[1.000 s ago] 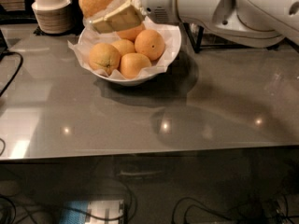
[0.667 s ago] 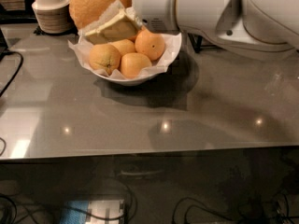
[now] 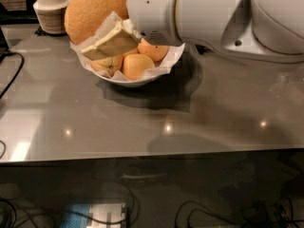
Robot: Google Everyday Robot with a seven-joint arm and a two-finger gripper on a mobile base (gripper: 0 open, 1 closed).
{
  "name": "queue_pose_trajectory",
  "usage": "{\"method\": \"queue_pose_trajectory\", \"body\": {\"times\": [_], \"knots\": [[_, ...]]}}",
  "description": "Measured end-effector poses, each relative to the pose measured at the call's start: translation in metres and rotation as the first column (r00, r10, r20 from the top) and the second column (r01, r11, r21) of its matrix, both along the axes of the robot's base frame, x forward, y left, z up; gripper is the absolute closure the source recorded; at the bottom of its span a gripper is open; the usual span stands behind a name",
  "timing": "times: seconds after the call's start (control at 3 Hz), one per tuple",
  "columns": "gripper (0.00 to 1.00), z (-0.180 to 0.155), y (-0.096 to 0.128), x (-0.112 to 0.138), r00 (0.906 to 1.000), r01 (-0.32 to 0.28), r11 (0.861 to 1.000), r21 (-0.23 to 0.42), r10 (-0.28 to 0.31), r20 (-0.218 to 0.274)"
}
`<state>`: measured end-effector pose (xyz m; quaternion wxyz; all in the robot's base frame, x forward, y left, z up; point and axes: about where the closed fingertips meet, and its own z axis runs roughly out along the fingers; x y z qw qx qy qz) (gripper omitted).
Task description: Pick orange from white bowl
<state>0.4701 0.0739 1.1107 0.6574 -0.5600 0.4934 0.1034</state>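
Observation:
My gripper (image 3: 100, 31) is shut on a large orange (image 3: 94, 9) with dimpled peel and holds it above the left side of the white bowl (image 3: 138, 82). One beige finger pad (image 3: 110, 42) presses the orange's lower right side; the other finger is hidden behind the fruit. The bowl sits on the grey table with crinkled white paper lining. Three oranges show in it: one at the front (image 3: 137, 65), one at the back right (image 3: 153, 50) and one partly hidden under the finger (image 3: 107, 63). My white arm (image 3: 199, 13) reaches in from the upper right.
A stack of small beige bowls (image 3: 51, 11) stands at the back left. A black cable (image 3: 10, 77) lies along the table's left side. The table's front edge (image 3: 152, 155) runs across the lower view, with cables on the floor below.
My gripper has come closer to the camera with the orange. The oranges in the bowl have not moved.

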Motion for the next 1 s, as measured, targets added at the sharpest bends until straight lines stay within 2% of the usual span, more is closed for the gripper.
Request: {"method": "queue_pose_trajectory", "body": {"times": [0.33, 0.67, 1.0], "knots": [[1.00, -0.004, 0.001, -0.004, 1.0000, 0.001, 1.000, 0.012, -0.001, -0.005], [1.00, -0.012, 0.019, -0.037, 0.9998, -0.021, 0.999, 0.028, 0.021, -0.001], [1.00, -0.012, 0.019, -0.037, 0.9998, -0.021, 0.999, 0.028, 0.021, -0.001]]}}
